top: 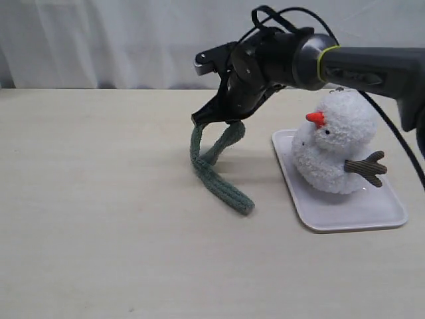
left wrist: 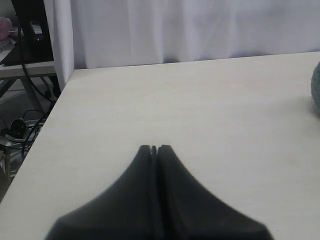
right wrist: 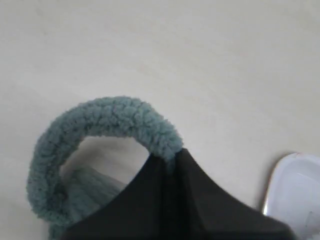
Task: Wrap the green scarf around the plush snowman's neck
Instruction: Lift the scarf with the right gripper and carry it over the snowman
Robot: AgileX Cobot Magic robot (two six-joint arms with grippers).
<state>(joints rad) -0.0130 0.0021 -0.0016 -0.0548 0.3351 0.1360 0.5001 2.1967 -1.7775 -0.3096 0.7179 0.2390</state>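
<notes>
The green scarf (top: 211,166) hangs in a loop from my right gripper (top: 199,119), its lower part trailing on the table to an end near the tray. In the right wrist view the scarf (right wrist: 107,120) arcs out from between the shut fingertips of that gripper (right wrist: 170,157). The plush snowman (top: 335,146), white with an orange nose and a brown twig arm, sits to the right on a white tray (top: 358,212), apart from the scarf. My left gripper (left wrist: 154,148) is shut and empty over bare table, and it does not show in the exterior view.
The tray's corner (right wrist: 295,190) shows close beside the right gripper. A white curtain (top: 133,40) hangs behind the table. The table's edge (left wrist: 50,115) drops off beside the left gripper, with cables and a stand below. A green-blue object (left wrist: 316,92) is cut by the left wrist view's edge.
</notes>
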